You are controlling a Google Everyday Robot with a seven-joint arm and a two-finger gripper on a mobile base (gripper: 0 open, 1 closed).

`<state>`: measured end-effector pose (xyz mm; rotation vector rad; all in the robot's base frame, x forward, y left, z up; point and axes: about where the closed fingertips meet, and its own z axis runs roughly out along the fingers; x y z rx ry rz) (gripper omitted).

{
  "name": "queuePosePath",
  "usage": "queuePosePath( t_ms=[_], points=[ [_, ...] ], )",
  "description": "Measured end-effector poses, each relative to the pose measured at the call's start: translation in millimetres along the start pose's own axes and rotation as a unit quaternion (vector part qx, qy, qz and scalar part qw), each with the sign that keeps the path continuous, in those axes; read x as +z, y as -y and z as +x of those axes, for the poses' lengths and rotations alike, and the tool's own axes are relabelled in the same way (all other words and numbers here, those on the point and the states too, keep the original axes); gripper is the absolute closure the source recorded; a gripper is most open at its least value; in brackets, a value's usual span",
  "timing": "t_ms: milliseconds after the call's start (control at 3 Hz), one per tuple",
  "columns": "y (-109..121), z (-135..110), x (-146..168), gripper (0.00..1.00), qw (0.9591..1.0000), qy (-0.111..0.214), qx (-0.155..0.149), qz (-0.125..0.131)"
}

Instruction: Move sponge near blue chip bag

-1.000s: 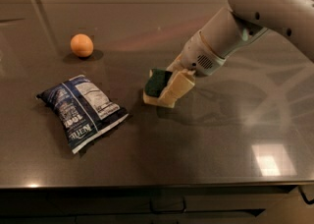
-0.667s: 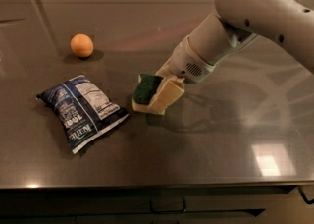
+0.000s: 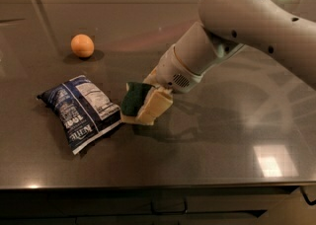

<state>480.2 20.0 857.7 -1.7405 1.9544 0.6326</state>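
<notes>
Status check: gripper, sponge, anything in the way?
Gripper opening around small green-topped yellow foam sponge, tilted, just beside crinkled navy blue chip bag. Round orange fruit far back, not in the way.

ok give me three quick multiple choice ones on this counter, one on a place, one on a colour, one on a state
1. Where does the orange sit relative to the chip bag?
A) on top of it
B) behind it, farther back on the counter
C) right in front of it

2. What colour is the top face of the sponge?
A) dark green
B) red
C) white

3. The end effector, just right of the bag, is:
A) open and empty
B) holding the orange
C) opening around the sponge

Answers:
1 B, the orange lies apart, beyond the bag's far end.
2 A, dark green over pale yellow foam.
3 C, the sponge is being let go.
</notes>
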Motion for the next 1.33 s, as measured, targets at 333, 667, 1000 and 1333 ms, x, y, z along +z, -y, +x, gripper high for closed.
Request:
queuePosePath(
  t_ms=[333,667,1000,1333],
  points=[
    [-7.0,-4.0,4.0,0.36,0.9999,0.009,-0.001,-0.006],
    [-7.9,-5.0,3.8,0.12,1.0000,0.007,-0.003,-0.005],
    [-9.0,-6.2,3.8,0.00,1.0000,0.007,-0.004,-0.005],
    [-9.1,-6.2,3.8,0.00,1.0000,0.007,-0.004,-0.005]
  ],
)
